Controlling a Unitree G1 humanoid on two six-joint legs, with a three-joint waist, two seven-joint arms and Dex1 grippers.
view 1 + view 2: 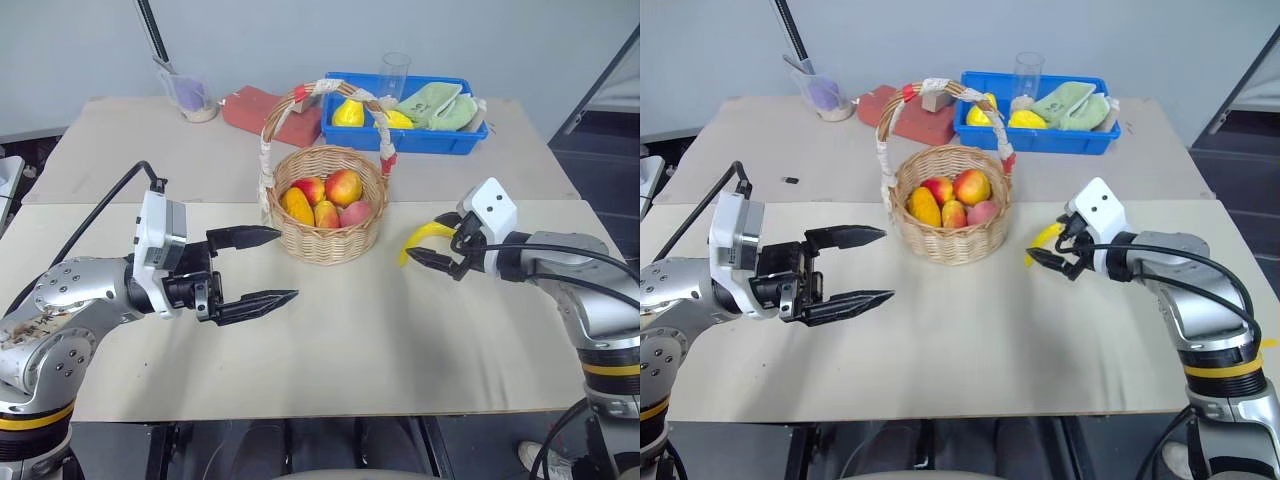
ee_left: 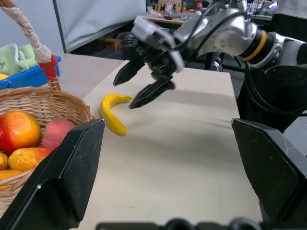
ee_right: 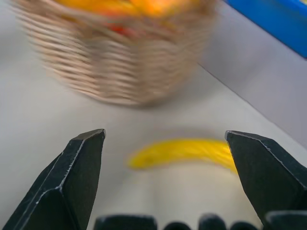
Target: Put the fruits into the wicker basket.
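**A:** ok what's in the wicker basket [image 1: 328, 232] right now?

**B:** several red-and-yellow fruits [image 1: 325, 203] piled inside. The banana [image 1: 424, 238] is on the table [image 1: 340, 340], to the basket's right.

**A:** and the arms?

**B:** right gripper [image 1: 436, 240] is right at the banana, fingers spread, nothing held. Left gripper [image 1: 265, 268] hangs left of the basket, jaws wide, empty. A blue bin [image 1: 440, 136] sits at the back with yellow fruit and a green cloth.

Bright, even indoor light falls on the pale desk [image 1: 330, 340], leaving only soft, faint shadows and no glare. Both head views are sharp. The right wrist view is blurred: the wicker basket [image 3: 115, 62] and banana [image 3: 182, 152] look smeared.
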